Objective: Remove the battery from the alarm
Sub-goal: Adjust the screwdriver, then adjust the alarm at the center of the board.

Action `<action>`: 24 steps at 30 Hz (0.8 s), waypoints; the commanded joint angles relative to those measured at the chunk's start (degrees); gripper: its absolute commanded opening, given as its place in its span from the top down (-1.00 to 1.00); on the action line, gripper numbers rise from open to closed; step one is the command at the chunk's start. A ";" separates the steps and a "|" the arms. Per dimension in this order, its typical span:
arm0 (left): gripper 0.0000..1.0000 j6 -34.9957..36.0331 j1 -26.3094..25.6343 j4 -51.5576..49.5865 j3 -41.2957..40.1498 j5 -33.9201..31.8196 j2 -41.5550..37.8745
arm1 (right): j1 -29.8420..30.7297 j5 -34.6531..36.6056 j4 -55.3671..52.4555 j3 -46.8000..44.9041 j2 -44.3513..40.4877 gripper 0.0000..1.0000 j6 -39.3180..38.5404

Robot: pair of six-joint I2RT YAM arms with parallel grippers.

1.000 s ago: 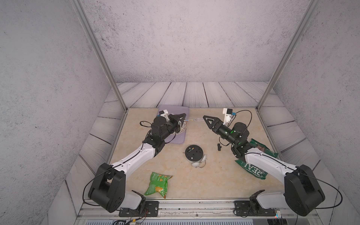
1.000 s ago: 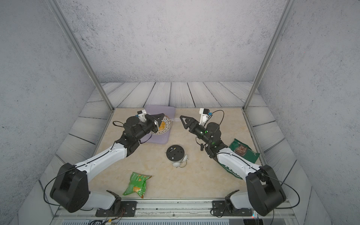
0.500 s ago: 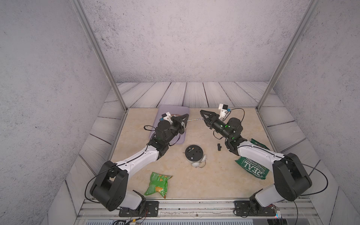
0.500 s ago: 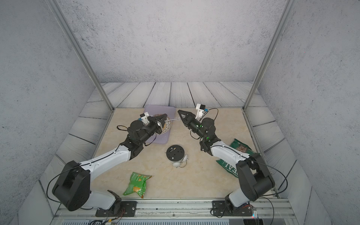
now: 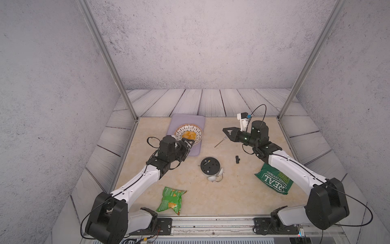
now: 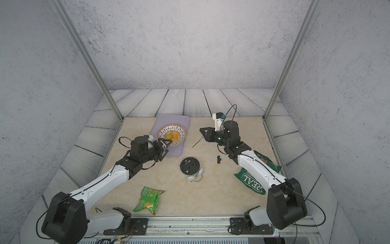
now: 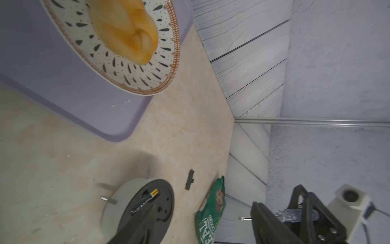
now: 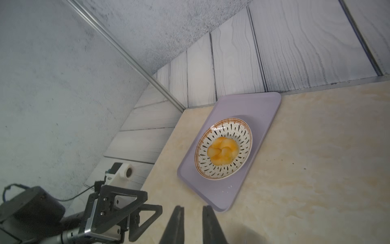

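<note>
The right gripper (image 5: 225, 131) pinched the screwdriver (image 5: 219, 143); both top views showed its shaft, the left wrist view its clear handle. That view also showed the battery (image 7: 145, 199) seated in the back of the face-down alarm (image 7: 162, 200). The right wrist view showed the left gripper (image 8: 153, 201) with fingers spread.

Alarm (image 5: 210, 166): round white twin-bell clock, face down, black back up; on the table (image 5: 232, 196) between left gripper (image 5: 191, 142) and right gripper (image 5: 225, 130), apart from both. Battery (image 7: 144, 201): black, gold-ended cell, lying in the back's recess.
</note>
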 commanded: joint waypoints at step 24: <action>-0.19 23.49 -6.67 -14.24 8.74 11.44 25.14 | 4.89 0.22 6.54 -3.11 11.21 1.00 -24.87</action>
